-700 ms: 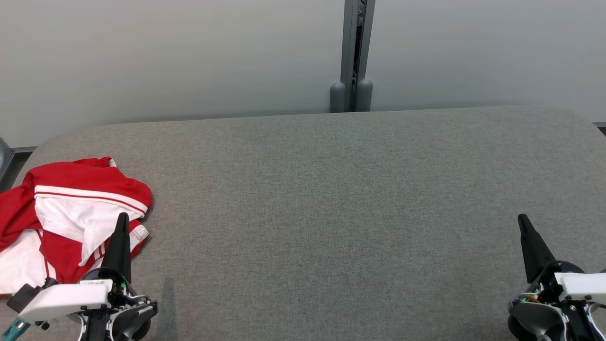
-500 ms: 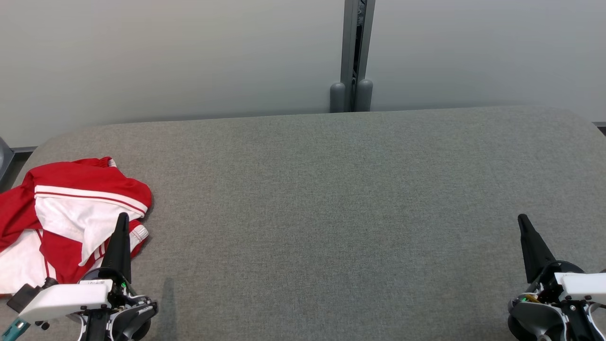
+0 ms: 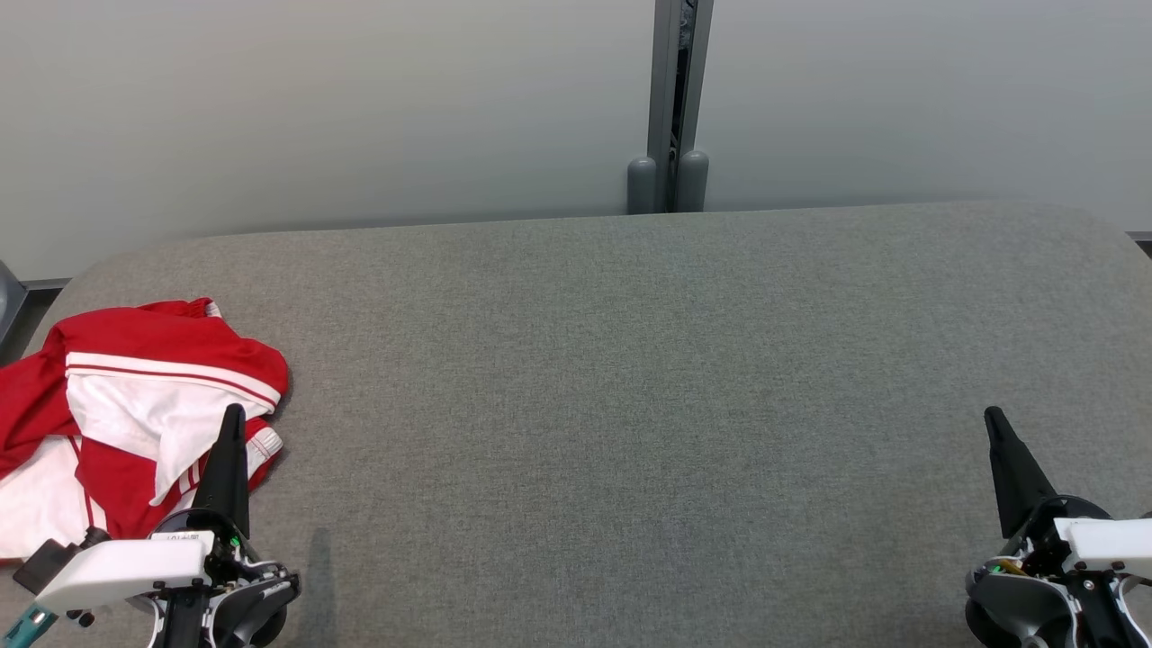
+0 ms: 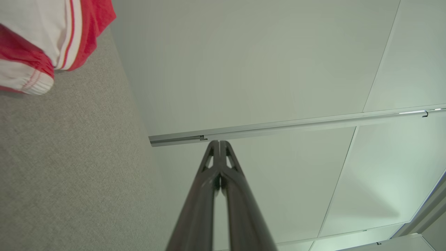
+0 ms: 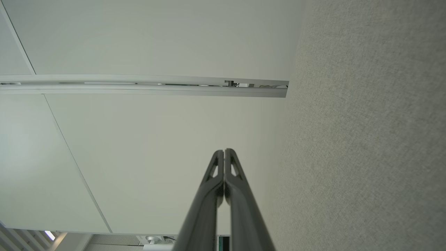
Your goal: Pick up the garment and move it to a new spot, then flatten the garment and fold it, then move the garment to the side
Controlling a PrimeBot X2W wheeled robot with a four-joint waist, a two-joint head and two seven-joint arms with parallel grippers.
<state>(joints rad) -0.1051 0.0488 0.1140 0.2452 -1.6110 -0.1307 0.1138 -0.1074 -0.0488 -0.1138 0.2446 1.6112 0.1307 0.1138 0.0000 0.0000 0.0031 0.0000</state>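
**Red-and-white garment bunched at nine o'clock; both grippers closed and empty**

Nearest the robot, the left gripper (image 3: 232, 423) sits at seven o'clock and the right gripper (image 3: 997, 427) at five o'clock. Each has its two dark fingers pressed together on nothing. In the head view the left one's tips overlap the near edge of the garment (image 3: 135, 405), but I cannot tell whether they touch it or hang above it. The garment, a crumpled red top with white panels and striped trim, lies at nine o'clock on the table and runs out past the left edge of that view.

The pick-up looks not yet begun. To do it well, the left gripper should probably spread its fingers first, then come down on a raised fold rather than a flat panel. It needs to lift high enough that the trailing cloth clears the surface, then carry it toward the middle, where both arms can reach to flatten it. Pinching a single loose layer risks the bundle unrolling and dragging.

Grey woven fabric covers the table (image 3: 630, 378), which has rounded far corners. Beyond it, at twelve o'clock, a pale wall (image 3: 315, 108) is split by a vertical metal post (image 3: 670, 90) with two rounded grey caps (image 3: 667, 184) at its foot.
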